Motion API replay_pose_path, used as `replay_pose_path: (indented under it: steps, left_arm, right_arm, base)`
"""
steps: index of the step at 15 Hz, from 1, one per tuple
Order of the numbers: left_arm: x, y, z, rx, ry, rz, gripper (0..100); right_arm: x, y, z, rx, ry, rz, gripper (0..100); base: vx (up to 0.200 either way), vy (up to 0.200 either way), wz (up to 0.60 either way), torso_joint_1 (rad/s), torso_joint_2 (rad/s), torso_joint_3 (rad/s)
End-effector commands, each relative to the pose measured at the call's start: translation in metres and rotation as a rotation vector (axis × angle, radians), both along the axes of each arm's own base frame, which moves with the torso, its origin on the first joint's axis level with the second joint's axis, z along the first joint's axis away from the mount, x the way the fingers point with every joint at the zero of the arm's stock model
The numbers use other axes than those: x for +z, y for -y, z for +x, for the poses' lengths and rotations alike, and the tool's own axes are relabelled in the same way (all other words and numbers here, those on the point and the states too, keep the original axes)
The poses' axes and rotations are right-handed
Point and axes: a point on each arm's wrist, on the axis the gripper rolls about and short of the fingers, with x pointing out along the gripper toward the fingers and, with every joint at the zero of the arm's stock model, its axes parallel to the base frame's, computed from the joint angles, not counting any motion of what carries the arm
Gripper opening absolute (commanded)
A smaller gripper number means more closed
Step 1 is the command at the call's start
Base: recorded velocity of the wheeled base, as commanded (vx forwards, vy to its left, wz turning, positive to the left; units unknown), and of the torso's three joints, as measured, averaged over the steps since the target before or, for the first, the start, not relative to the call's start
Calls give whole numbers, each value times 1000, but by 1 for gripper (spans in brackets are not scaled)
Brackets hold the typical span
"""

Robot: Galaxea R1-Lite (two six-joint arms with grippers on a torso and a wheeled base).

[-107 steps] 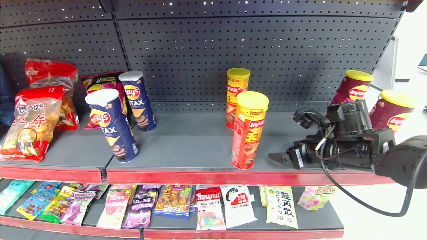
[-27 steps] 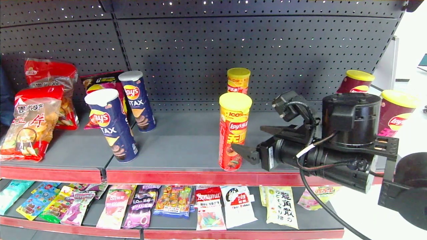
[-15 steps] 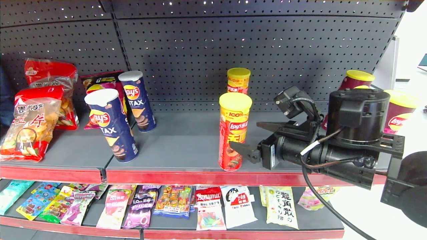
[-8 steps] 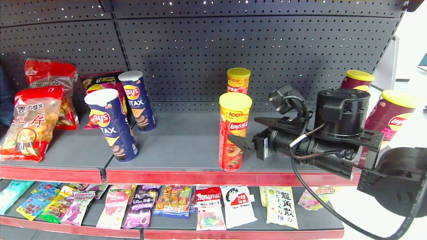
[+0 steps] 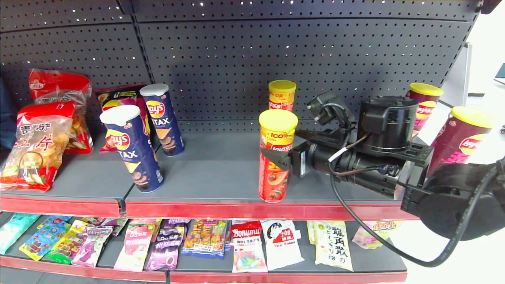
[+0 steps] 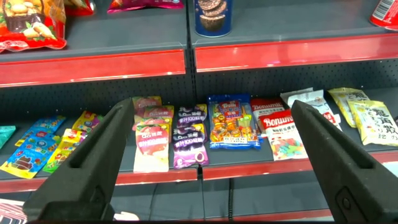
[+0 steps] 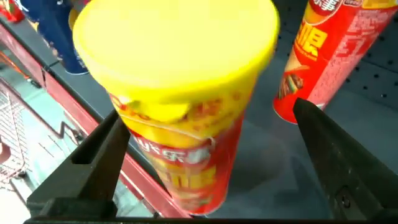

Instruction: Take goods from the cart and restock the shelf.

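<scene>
Left end effector (image 6: 205, 158): fingers spread apart, facing candy packets (image 6: 233, 121) on the lower tier. Right end effector (image 5: 283, 146): fingers wide, flanking the red yellow-lidded chip can (image 5: 274, 177) at the shelf (image 5: 221, 173) front edge. Behind: second matching can (image 5: 281, 94).

The right claw (image 5: 285, 146) is held level above the shelf (image 5: 221, 169), jaws spread on either side of the front red can (image 5: 274, 177). A second red can (image 5: 281, 94) stands just behind it; a blue can (image 5: 134, 150) stands well beyond the fingertips.
</scene>
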Motion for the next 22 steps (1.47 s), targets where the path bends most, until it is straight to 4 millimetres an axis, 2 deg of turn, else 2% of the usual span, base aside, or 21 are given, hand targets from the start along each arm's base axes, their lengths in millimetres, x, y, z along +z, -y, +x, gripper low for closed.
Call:
replay_pose_path:
  steps: [1,4,5,13,14,18,22]
  left_arm:
    - [0,0,0,1,-1,0,100]
    - [0,0,0,1,-1,0,100]
    - [0,0,0,1,-1,0,100]
    - [0,0,0,1,-1,0,100]
    - [0,0,0,1,-1,0,100]
    - [0,0,0,1,-1,0,100]
    - [0,0,0,1,-1,0,100]
  right_arm:
    - [-3,-8,1,2,-1,-6,100]
    - [-3,-17,0,-3,1,-6,100]
    - [-5,-26,1,0,4,-5,100]
    - [-10,-36,16,-56,12,-11,100]
    - [-13,-37,18,-69,10,-16,0]
    - [-10,-39,14,-68,17,-12,0]
    - [5,-44,-4,-160,55,-5,0]
  base:
    - [0,0,0,0,0,0]
    - [0,0,0,0,0,0]
    - [0,0,0,0,0,0]
    - [0,0,0,0,0,0]
    - [0,0,0,0,0,0]
    - [0,0,0,0,0,0]
    - [0,0,0,0,0,0]
